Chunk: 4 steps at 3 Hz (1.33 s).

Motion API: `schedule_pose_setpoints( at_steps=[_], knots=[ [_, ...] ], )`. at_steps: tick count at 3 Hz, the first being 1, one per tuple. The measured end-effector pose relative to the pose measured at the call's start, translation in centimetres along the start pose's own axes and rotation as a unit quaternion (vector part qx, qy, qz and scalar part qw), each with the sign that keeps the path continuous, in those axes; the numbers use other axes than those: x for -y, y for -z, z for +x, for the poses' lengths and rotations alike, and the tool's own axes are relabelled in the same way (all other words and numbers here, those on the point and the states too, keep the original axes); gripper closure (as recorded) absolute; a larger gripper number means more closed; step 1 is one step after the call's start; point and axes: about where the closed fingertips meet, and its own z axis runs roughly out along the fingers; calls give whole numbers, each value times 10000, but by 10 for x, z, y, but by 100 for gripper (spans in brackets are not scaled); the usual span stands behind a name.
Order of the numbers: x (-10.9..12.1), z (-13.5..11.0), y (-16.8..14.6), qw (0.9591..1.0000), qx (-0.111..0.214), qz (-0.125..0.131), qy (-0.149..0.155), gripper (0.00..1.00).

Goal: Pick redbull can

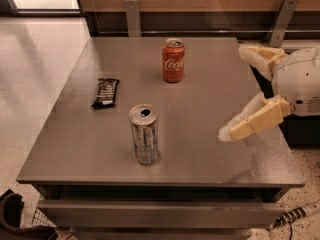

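Note:
The redbull can (144, 134) is a slim, tall silver can with an open top. It stands upright near the front middle of the grey table (210, 99). My gripper (235, 91) is at the right side of the table, well to the right of the can and apart from it. Its two cream fingers (252, 123) are spread wide and hold nothing.
A red Coca-Cola can (173, 60) stands upright at the back middle of the table. A dark snack bar wrapper (105, 92) lies flat at the left. A wooden wall with metal brackets runs behind. Tiled floor lies to the left.

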Motion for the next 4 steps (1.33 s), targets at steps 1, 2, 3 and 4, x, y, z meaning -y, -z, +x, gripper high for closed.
schedule_pose_setpoints(
  at_steps=[1,2,3,4],
  knots=[
    [0,0,-1,10000,22,-11,-3,0],
    [-10,2,-32,9989,379,-276,-68,0],
    [-14,4,-46,9977,540,-395,-110,0],
    [-24,9,-74,9940,863,-630,-239,0]
  ],
)
